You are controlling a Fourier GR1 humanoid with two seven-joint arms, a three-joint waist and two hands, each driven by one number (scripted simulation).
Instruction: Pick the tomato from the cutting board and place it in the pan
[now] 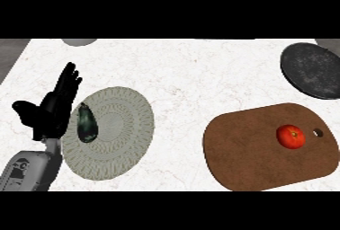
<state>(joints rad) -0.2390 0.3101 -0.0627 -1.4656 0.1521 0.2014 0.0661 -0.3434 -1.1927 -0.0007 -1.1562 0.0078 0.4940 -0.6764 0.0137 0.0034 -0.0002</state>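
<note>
White marble counter (199, 76): tomato (291, 136) on cutting board (266, 148) at 4 o'clock, pan (312, 69) at 2. My left hand (53, 105) rests at 9, fingers straight, holding nothing; a sideways nudge could roll the tomato.

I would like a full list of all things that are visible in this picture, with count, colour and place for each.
tomato: one, red, on the cutting board, near its right end
cutting board: one, brown, lower right of the counter
pan: one, dark grey, upper right, beyond the board
placemat: one, pale grey, left of centre
dark vegetable: one, dark green, on the placemat's left part
counter: one, white marble
left hand: one, black, open, fingers up, at the left edge
right hand: not in view
</note>
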